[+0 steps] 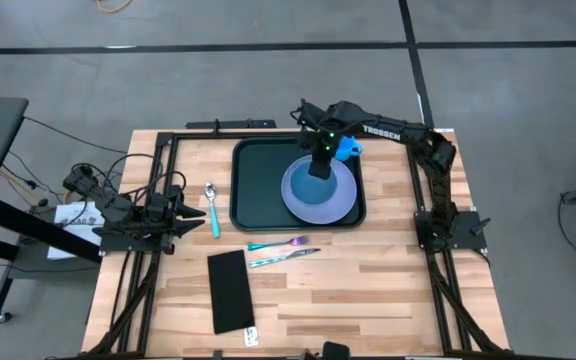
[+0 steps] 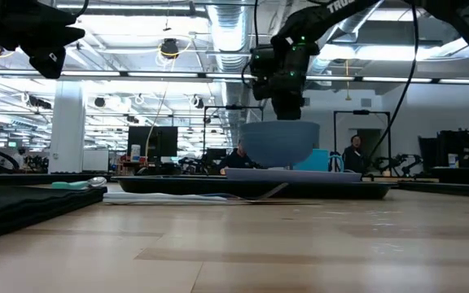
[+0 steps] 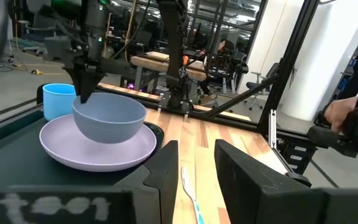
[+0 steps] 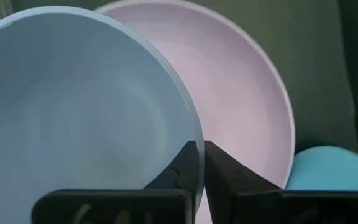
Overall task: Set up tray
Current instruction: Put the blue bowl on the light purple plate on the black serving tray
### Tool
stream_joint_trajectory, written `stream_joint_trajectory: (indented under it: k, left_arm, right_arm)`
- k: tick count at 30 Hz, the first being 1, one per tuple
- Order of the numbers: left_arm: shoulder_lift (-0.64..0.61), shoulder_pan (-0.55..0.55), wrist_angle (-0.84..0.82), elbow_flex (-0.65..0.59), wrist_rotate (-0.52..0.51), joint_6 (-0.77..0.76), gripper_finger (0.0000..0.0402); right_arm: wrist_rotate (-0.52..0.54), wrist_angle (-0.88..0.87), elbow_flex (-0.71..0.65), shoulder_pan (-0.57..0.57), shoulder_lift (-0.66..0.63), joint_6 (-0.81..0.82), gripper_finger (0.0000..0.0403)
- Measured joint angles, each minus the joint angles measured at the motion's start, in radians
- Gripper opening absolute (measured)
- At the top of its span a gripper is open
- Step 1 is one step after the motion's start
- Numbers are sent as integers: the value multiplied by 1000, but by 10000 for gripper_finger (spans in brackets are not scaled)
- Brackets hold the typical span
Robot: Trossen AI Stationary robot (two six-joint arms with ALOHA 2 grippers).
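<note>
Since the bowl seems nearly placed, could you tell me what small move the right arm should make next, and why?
Probably lower the right gripper a little further before opening it: it pinches the blue bowl by its rim, and the bowl is still a little above the lavender plate in the tray.

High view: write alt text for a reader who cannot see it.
The right gripper holds a blue bowl by its rim over a lavender plate on a green tray, a blue cup behind. The left gripper waits at the table's left beside a spoon; fork, knife and black rectangle lie nearer.

The dark green tray (image 1: 253, 175) (rounded corners, raised rim) lies flat at the table's far middle.
</note>
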Motion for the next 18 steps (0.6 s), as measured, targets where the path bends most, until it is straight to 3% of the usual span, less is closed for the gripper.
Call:
stream_joint_trajectory:
  k: [18]
  left_arm:
    - [0,0,0,0,0,-3,94]
  right_arm:
    - [-1,65,-107,-42,0,-7,4]
